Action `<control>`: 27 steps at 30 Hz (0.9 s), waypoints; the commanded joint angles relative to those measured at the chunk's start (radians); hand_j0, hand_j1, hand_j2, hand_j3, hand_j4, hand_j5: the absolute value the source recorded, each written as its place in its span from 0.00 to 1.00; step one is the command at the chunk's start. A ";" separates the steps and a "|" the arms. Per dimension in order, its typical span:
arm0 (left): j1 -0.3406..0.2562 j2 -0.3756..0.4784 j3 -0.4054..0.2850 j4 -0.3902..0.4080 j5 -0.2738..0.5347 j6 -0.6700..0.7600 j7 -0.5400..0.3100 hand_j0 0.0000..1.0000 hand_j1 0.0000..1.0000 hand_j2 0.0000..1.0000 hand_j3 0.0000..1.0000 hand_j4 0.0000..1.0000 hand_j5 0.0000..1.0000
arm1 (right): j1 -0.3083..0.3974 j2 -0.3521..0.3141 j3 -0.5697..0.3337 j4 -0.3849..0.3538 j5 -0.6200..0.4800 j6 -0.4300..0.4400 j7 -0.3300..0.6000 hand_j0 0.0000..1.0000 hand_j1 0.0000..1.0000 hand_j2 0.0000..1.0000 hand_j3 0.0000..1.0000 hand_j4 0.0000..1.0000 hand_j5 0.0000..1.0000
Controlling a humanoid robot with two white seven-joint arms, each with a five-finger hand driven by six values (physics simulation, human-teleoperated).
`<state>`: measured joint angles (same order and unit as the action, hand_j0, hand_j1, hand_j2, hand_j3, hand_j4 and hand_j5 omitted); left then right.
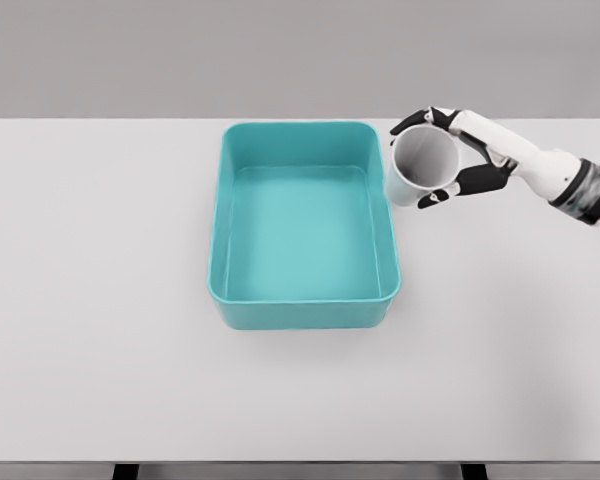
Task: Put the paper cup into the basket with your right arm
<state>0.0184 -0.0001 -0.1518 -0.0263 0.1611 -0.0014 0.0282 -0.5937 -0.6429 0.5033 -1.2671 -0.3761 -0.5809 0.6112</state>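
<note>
Paper cup [422, 168]: clasped in right hand [467, 160], fingers wrapped around its wall, mouth tilted toward camera. Teal basket [305, 305]: immediately left of cup, at its far-right rim.

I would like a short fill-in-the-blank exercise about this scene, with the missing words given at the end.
1. The paper cup is held by the robot's ____ hand.
2. The colour of the basket is ____.
3. The cup's opening is tilted toward the ____.
4. The inside of the basket holds ____.

Missing words: right; teal; camera; nothing
</note>
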 commanded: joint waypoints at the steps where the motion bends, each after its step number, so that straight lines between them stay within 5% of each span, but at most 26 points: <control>1: 0.000 0.000 0.000 0.000 0.000 0.000 -0.001 1.00 1.00 1.00 1.00 1.00 1.00 | 0.000 0.019 -0.002 -0.038 0.036 0.006 0.000 0.63 0.63 0.63 0.63 0.63 0.63; 13: 0.000 0.000 0.000 0.000 0.000 0.001 0.001 1.00 1.00 1.00 1.00 1.00 1.00 | -0.006 0.127 0.000 -0.109 0.230 0.039 0.000 0.63 0.63 0.63 0.63 0.63 0.63; 27: 0.000 0.000 0.000 0.000 0.000 0.000 -0.001 1.00 1.00 1.00 1.00 1.00 1.00 | -0.038 0.278 0.014 -0.109 0.672 0.207 0.000 0.63 0.63 0.63 0.63 0.63 0.63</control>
<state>0.0184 0.0000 -0.1518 -0.0266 0.1611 -0.0015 0.0284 -0.6351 -0.3834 0.5124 -1.3753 0.2399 -0.4041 0.6115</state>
